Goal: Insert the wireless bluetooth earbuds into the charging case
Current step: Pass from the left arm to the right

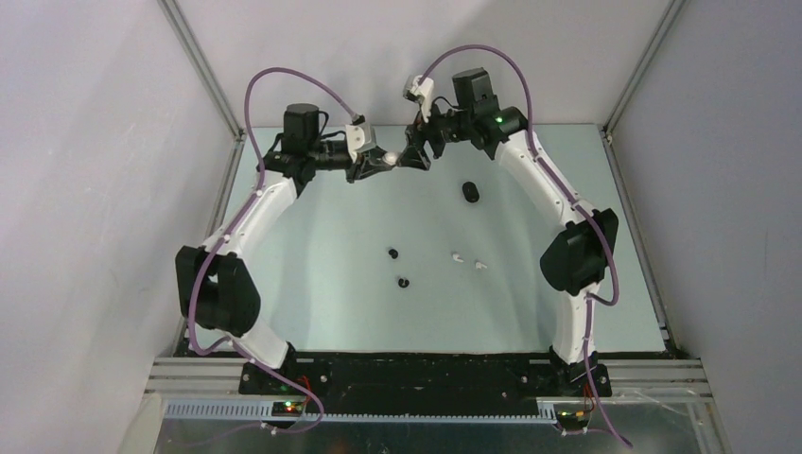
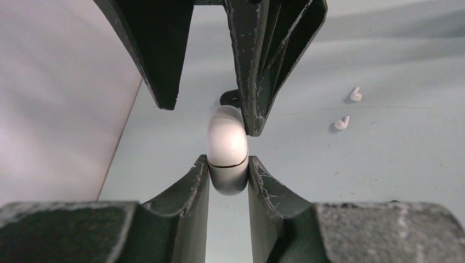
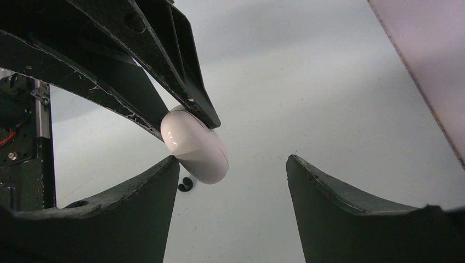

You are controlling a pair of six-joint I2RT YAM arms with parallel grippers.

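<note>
A white pebble-shaped charging case point(image 2: 226, 143) hangs above the back of the table, and my left gripper point(image 2: 227, 161) is shut on its lower half; a thin seam runs across it. From the opposite side my right gripper point(image 3: 233, 160) stands open around the case point(image 3: 196, 147). One of its fingers point(image 3: 164, 175) is against the case and the other is well apart. From above, both grippers meet at the case point(image 1: 389, 157). On the table lie two white earbuds point(image 1: 457, 255) point(image 1: 479, 266) and two black earbuds point(image 1: 392, 253) point(image 1: 404, 283).
A black pebble-shaped case point(image 1: 471, 192) lies on the table right of the grippers. Grey walls with aluminium posts close in the pale table point(image 1: 331, 303) on three sides. Both arm bases sit at the near edge.
</note>
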